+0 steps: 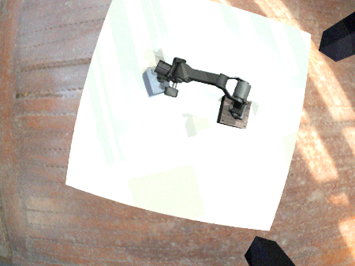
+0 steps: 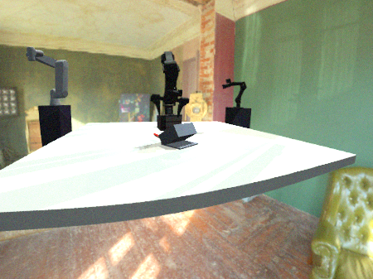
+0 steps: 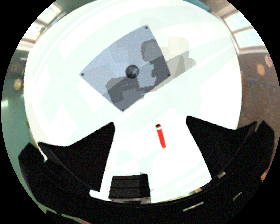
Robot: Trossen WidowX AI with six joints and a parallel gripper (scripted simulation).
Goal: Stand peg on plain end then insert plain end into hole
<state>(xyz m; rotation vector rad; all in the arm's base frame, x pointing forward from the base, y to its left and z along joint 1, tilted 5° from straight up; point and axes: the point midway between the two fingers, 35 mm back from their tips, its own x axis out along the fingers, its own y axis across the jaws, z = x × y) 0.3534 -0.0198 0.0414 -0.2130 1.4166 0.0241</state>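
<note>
The red peg (image 3: 161,137) (image 2: 156,135) lies on the table. In the wrist view its white-banded end points toward the sloped panel. In the exterior view only a bit of red shows beside the panel, and in the top view the peg is hidden under the arm. The blue-grey sloped panel (image 1: 151,88) (image 2: 184,131) (image 3: 107,62) has one dark round hole (image 3: 132,71) in its face. My gripper (image 3: 151,122) (image 2: 169,113) is wide open and empty, above the table. In the wrist view the peg lies below and between the spread fingers.
The arm's base stands on a dark wooden plate (image 1: 226,117) on the white table (image 1: 166,147) (image 2: 232,155). Shadows of the arm fall on the panel's face and beside it. Black pedestals (image 2: 55,123) (image 2: 238,117) with other arms stand beyond the table.
</note>
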